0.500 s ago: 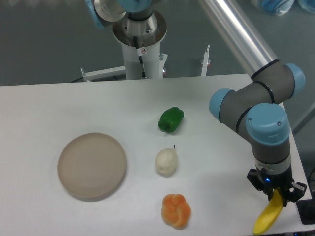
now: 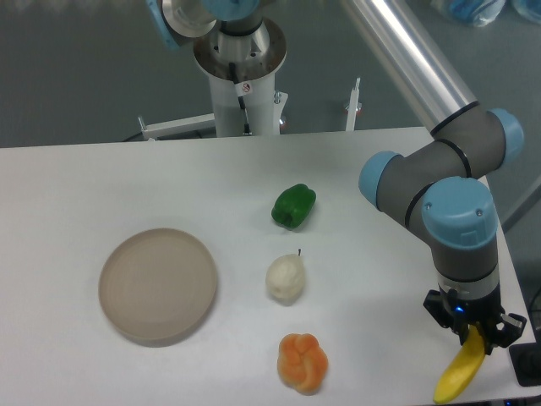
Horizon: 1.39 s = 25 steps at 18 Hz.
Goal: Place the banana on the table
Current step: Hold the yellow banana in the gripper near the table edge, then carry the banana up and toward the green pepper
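Note:
The yellow banana (image 2: 459,375) hangs near the front right corner of the white table (image 2: 363,338), its lower tip by the table's front edge. My gripper (image 2: 474,332) points down at a slant and is shut on the banana's upper end. Whether the banana's tip touches the table cannot be told.
A round beige plate (image 2: 158,285) lies at the left. A green pepper (image 2: 293,205), a cream-white pear (image 2: 286,277) and an orange lobed fruit (image 2: 303,362) form a line down the middle. The robot base (image 2: 238,76) stands behind the far edge.

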Available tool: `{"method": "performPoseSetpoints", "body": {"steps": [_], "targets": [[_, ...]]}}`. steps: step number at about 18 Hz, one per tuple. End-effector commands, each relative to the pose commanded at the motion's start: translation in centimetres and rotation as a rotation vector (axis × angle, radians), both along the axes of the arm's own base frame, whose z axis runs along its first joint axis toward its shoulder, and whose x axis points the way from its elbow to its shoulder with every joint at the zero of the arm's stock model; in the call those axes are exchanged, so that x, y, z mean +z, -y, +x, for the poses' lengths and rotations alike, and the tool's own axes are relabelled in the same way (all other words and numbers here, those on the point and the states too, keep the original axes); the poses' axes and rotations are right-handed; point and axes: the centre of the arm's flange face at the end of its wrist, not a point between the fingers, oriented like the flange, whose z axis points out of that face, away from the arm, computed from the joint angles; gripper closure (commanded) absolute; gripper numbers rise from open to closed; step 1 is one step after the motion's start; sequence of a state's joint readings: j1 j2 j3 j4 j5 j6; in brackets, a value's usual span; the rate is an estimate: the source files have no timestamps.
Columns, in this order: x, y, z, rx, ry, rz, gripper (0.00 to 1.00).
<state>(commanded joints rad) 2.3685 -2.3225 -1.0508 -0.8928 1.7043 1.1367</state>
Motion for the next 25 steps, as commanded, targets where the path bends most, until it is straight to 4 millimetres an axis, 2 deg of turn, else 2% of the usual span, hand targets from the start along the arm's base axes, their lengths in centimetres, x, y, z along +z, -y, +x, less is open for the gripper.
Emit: {"method": "performPoseSetpoints", "body": {"steps": [6, 8, 9, 13, 15, 17, 19, 21, 23, 25], "targets": [[-0.5, 0.4, 0.9, -0.005, 0.014, -0.014, 0.66], [-0.6, 1.5, 1.8, -0.009, 0.026, -0.029, 0.66], [-0.7, 2.6, 3.0, -0.023, 0.036, -0.050, 0.66], [-0.7, 5.6, 4.9, -0.087, 0.055, -0.106, 0.66], [-1.3, 7.2, 5.4, -0.086, 0.070, -0.126, 0.66], [-2.9, 9.1, 6.4, -0.131, 0.096, -0.177, 0.66], [-2.8, 11.7, 6.1, -0.167, 0.094, -0.202, 0.66], [-2.6, 13.5, 5.8, -0.198, 0.093, -0.222, 0.66], [-4.4, 15.2, 5.6, -0.230, 0.127, -0.255, 0.66], [-4.7, 17.3, 5.0, -0.264, 0.159, -0.235, 0.66]]}}
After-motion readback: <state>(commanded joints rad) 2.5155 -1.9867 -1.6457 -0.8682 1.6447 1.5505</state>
